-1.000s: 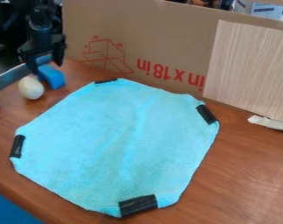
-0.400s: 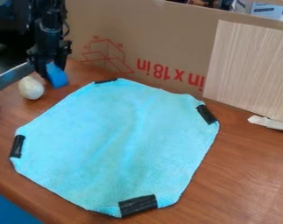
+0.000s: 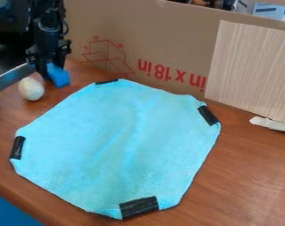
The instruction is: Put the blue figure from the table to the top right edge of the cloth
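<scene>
At the upper left, the black gripper (image 3: 49, 66) hangs low over the table, right at the blue figure (image 3: 59, 77). The gripper hides the upper back part of the figure, whose front end shows below it, close to the tabletop. The light blue cloth (image 3: 118, 141) lies flat across the middle of the table, to the right of and nearer than the figure, with black strips at its four cut corners. Its top right edge has a black strip (image 3: 208, 115).
A pale egg-shaped object (image 3: 31, 88) sits just left of the figure, beside a metal edge (image 3: 12, 78). Behind the cloth stands a cardboard panel (image 3: 168, 39), with a wooden board (image 3: 250, 70) at right. A white strip (image 3: 271, 124) lies below the board.
The gripper has shifted slightly right and down around the blue figure, which now looks turned a little and shows less of its back part. The cloth and the egg-shaped object have not moved.
</scene>
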Robot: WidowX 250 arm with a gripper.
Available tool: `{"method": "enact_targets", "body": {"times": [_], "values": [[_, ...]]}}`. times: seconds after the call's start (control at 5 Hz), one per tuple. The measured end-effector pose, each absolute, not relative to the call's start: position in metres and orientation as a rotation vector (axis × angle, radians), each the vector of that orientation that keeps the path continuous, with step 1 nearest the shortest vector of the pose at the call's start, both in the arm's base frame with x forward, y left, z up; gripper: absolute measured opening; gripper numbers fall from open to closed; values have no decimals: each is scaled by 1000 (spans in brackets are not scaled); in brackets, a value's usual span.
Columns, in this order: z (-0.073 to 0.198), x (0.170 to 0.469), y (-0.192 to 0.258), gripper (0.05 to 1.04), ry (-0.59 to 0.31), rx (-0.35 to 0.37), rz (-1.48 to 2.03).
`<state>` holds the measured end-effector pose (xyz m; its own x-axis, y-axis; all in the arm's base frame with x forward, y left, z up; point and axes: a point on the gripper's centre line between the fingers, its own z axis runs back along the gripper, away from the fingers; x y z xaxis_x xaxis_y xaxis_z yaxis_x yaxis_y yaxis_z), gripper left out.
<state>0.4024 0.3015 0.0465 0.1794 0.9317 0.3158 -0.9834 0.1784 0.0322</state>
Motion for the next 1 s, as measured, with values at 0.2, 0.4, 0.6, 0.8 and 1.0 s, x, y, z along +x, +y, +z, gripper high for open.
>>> {"method": "enact_targets", "body": {"times": [0.2, 0.4, 0.6, 0.8, 1.0], "values": [[55, 406, 299, 577, -242, 216, 1361], [75, 414, 293, 577, -251, 149, 1351], [75, 414, 275, 577, -179, 71, 1330], [100, 404, 229, 577, -176, 15, 1215], [100, 380, 181, 577, -148, 4, 1084]]}}
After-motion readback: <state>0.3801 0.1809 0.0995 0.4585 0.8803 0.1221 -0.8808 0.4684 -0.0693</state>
